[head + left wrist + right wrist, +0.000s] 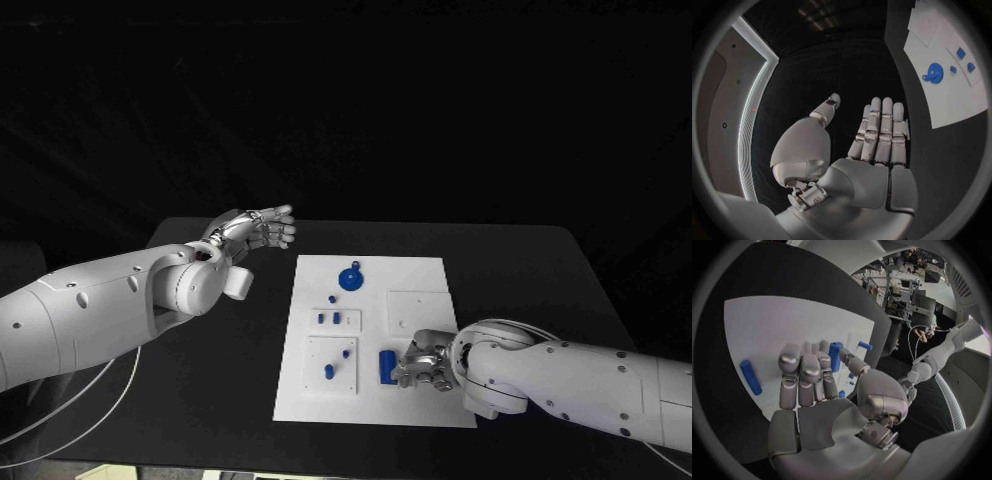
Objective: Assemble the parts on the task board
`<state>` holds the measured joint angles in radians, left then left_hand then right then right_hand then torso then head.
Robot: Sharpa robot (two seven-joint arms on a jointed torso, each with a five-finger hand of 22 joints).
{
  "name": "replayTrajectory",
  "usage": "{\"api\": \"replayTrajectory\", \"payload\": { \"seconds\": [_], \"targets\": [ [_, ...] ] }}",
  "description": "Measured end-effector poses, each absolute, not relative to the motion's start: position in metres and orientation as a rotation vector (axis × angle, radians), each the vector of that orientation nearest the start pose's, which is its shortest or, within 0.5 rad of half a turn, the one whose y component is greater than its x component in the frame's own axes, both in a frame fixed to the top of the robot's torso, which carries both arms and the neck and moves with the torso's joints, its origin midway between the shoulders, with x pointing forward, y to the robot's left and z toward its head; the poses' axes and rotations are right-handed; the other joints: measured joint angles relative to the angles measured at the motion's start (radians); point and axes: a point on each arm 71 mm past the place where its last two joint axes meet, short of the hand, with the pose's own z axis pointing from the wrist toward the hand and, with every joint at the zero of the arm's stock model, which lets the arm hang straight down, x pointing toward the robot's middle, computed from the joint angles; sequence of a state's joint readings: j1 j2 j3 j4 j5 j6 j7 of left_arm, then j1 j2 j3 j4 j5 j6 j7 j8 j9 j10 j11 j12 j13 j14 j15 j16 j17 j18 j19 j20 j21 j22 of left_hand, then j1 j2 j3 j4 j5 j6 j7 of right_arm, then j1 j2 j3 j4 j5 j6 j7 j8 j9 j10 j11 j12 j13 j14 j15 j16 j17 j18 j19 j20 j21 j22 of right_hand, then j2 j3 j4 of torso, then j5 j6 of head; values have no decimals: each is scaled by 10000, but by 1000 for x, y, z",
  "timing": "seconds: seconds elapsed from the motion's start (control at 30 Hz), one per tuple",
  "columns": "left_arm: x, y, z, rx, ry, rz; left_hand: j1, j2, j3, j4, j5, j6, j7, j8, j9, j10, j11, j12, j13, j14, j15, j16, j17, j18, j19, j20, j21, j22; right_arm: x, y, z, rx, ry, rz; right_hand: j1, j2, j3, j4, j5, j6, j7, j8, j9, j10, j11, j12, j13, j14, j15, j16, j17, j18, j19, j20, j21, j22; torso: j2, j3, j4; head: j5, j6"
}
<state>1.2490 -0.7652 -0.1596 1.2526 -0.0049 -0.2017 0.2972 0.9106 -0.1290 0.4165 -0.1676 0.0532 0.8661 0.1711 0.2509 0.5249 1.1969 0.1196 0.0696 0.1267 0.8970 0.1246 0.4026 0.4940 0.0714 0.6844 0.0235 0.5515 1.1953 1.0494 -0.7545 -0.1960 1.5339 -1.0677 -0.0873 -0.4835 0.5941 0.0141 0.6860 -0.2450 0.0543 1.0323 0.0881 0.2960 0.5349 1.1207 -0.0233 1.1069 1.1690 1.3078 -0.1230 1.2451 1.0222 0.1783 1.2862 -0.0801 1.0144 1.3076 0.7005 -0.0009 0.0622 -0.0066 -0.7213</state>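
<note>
The white task board [418,275] lies in the middle of the black table. My right hand [423,366] is low over its near right part. There its thumb and fingers reach for a short blue part [836,356], standing upright on the board [773,330]. A longer blue bar [751,377] lies flat beside that hand [811,380]. In the head view a blue bar [387,365] lies just off the fingers. My left hand [260,228] is raised off the board's far left corner, fingers straight and close together, holding nothing [879,135].
A round blue knob [352,276] sits on the board's far part, also seen from the left wrist [934,73]. Small blue pieces [329,318] stand in the raised plates on the board's left side. Bare black table [534,270] surrounds the board.
</note>
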Motion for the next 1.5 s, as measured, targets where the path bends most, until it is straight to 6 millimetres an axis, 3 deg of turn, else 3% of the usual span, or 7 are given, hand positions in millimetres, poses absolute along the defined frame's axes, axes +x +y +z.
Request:
{"api": "replayTrajectory", "payload": {
  "seconds": [0.23,0.27,0.47,0.7,0.87,1.1,1.5],
  "targets": [
    [528,251,-216,-11514,15524,-13484,0,0,0,0,0,0,0,0,0,0,0,0,0,0,0,0,0,28,0,0,0,-2,403,-187,-331,2846,24242,4904,-225,-452,-299,-191,0,3,3,-7,-17,0,1,-7,12,1,2,0,0,1,0,0,0,0,0,4,1,-25,84],
    [528,251,-216,-11514,15522,-13481,0,0,0,0,0,0,0,0,0,0,0,0,0,0,0,0,2,28,0,0,0,-2,403,-190,-329,3012,24186,5045,-128,-654,-357,-290,0,-77,60,-105,-37,18,18,-7,25,1,2,0,8,1,0,0,0,-1,0,3,1,-32,95],
    [529,254,-217,-11527,15473,-13409,0,0,0,0,0,0,0,0,1,0,0,0,0,0,0,0,8,26,0,0,0,-3,414,-200,-303,3470,23448,5743,416,-1149,-410,-416,0,-458,155,-246,-38,69,74,87,140,-3,30,10,25,9,44,-44,-3,-1,-2,0,-4,-78,191],
    [529,254,-216,-11523,15462,-13411,0,0,0,0,0,0,0,0,1,0,0,0,1,0,0,0,8,17,0,0,0,7,430,-220,-274,3677,22707,5814,1208,-1111,-597,-434,0,-552,145,-246,77,138,146,266,270,20,52,11,37,9,90,-59,-3,-1,-7,1,-6,-174,319],
    [529,253,-216,-11519,15473,-13428,0,0,-27,-27,0,0,0,0,1,0,0,0,1,0,0,0,17,-16,0,0,0,7,442,-241,-267,3713,22523,5229,1783,-1091,-672,-438,0,-550,147,-131,209,138,146,266,275,19,52,-9,36,9,90,-59,-3,-2,-7,0,3,-293,355],
    [528,253,-216,-11521,15484,-13437,0,0,-27,-27,0,0,0,0,-4,0,0,0,0,0,0,0,22,-22,0,0,0,6,443,-265,-271,3154,22975,3823,1791,-1101,-863,-383,0,-426,114,-65,317,102,109,263,235,20,53,-31,36,9,86,-53,-3,-2,-2,0,12,-407,382],
    [527,251,-216,-11503,15528,-13510,0,0,-27,-27,0,0,0,0,-7,0,0,0,0,0,0,0,35,-52,0,0,0,16,435,-287,-284,2427,23445,1945,1142,-1207,-1217,-220,0,-424,111,-65,458,67,73,158,197,20,53,-41,35,10,16,16,-3,-2,3,7,-1,-486,268]
  ]
}}
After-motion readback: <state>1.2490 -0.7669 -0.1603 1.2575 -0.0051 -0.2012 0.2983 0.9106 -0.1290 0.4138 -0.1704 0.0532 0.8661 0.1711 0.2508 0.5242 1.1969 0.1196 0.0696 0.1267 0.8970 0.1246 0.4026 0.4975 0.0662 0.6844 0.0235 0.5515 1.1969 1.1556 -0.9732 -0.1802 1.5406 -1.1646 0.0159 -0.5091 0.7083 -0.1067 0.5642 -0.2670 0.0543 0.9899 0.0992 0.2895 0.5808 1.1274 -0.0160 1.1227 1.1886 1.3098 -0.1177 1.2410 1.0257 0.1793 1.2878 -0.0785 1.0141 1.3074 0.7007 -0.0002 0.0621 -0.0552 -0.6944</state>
